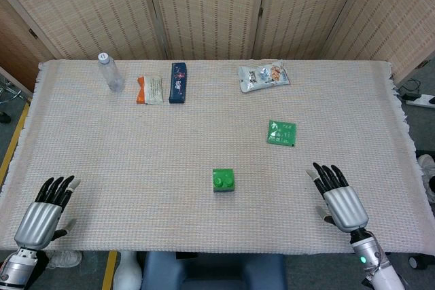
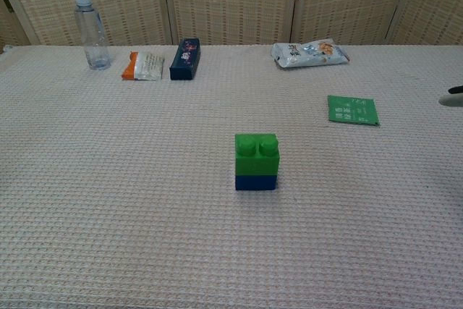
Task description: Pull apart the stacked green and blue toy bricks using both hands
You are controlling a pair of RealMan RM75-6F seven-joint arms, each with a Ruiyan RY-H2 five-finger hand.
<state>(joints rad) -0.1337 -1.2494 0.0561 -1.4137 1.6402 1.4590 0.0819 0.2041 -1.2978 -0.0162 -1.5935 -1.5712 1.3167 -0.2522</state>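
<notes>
Head view shows the left hand (image 1: 44, 216) and right hand (image 1: 340, 202) empty, fingers spread, at the near table edge (nothing started), so both must reach the green plastic brick (image 2: 257, 153) stacked on the blue brick (image 2: 255, 182) mid-table.

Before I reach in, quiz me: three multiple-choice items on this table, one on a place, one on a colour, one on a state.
1. Where is the water bottle?
A. far left of the table
B. beside the stacked bricks
C. near right corner

2. Which brick is on top of the stack?
A. blue
B. green
C. red

3. How are the two hands?
A. both gripping the stack
B. one holding the green packet
C. both open, apart from the stack

Answers:
1 A, it stands at the far left by the orange-and-white packet.
2 B, the green brick sits on the blue brick.
3 C, the left hand and right hand lie spread at the near edge.
</notes>
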